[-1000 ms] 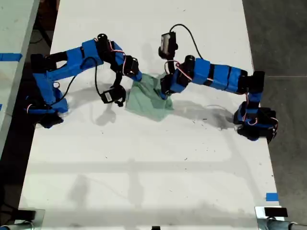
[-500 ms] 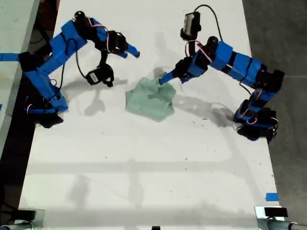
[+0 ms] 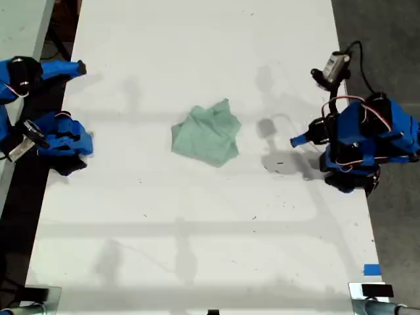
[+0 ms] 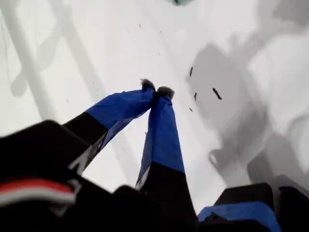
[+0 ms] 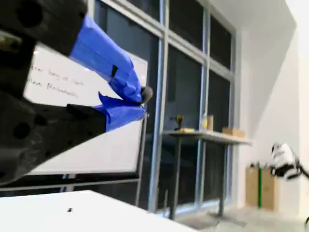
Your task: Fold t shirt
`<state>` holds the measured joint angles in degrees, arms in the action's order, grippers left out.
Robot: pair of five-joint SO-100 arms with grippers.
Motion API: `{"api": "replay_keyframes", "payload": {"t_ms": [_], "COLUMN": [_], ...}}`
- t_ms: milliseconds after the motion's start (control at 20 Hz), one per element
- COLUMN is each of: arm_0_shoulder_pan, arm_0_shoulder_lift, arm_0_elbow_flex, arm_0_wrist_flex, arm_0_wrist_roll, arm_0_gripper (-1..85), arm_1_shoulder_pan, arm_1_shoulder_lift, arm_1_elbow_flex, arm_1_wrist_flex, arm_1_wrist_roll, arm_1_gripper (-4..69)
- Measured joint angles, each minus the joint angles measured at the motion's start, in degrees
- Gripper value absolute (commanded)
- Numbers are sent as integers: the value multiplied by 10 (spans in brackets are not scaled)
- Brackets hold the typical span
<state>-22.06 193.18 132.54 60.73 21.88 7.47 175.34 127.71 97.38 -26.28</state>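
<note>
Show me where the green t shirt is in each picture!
Exterior view: the t shirt lies rumpled in the middle of the white table, between the two arms, touched by neither.
First wrist view: only a tiny green sliver shows at the picture's edge, probably the t shirt, far beyond my first gripper.
Second wrist view: not in it; that camera faces windows and a whiteboard.
Shared landmark: the white table appears in all three views.

Count of what sits around me

One t shirt point(image 3: 207, 136) lies on one white table point(image 3: 197, 249). I have two blue arms and two grippers: my first gripper point(image 4: 155, 90) and my second gripper point(image 5: 140, 99). One strip of blue tape point(image 3: 371, 270) shows near the exterior view's lower right corner.
</note>
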Motion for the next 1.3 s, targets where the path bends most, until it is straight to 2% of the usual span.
{"api": "replay_keyframes", "payload": {"t_ms": [100, 150, 200, 250, 300, 400, 500, 550, 600, 700, 850, 900, 1300], "arm_0_shoulder_pan": [79, 106, 118, 109, 113, 85, 101, 110, 120, 160, 201, 208, 234], "arm_0_shoulder_lift": [94, 104, 98, 108, 117, 117, 120, 121, 121, 121, 121, 121, 121], "arm_0_elbow_flex": [269, 399, 491, 519, 534, 538, 538, 538, 538, 538, 538, 538, 538], "arm_0_wrist_flex": [-108, -179, -217, -221, -189, -70, -39, -33, -32, -30, -30, -30, -30], "arm_0_wrist_roll": [-25, -33, -54, -62, -60, -59, -27, 4, 43, 74, 79, 79, 79], "arm_0_gripper": [3, 3, 4, 4, 14, 30, 35, 35, 34, 33, 33, 33, 33], "arm_1_shoulder_pan": [-101, -121, -128, -138, -142, -131, -120, -124, -140, -166, -180, -181, -181], "arm_1_shoulder_lift": [141, 200, 226, 241, 247, 248, 249, 249, 249, 249, 249, 249, 249], "arm_1_elbow_flex": [168, 253, 329, 383, 427, 461, 463, 463, 463, 464, 465, 465, 467], "arm_1_wrist_flex": [-66, -76, -98, -129, -138, -156, -161, -163, -163, -163, -166, -166, -171], "arm_1_wrist_roll": [36, 59, 61, 54, 48, 7, -123, -160, -150, -106, -219, -231, -240], "arm_1_gripper": [27, 35, 35, 35, 36, 38, 38, 38, 37, 33, 32, 32, 31]}}
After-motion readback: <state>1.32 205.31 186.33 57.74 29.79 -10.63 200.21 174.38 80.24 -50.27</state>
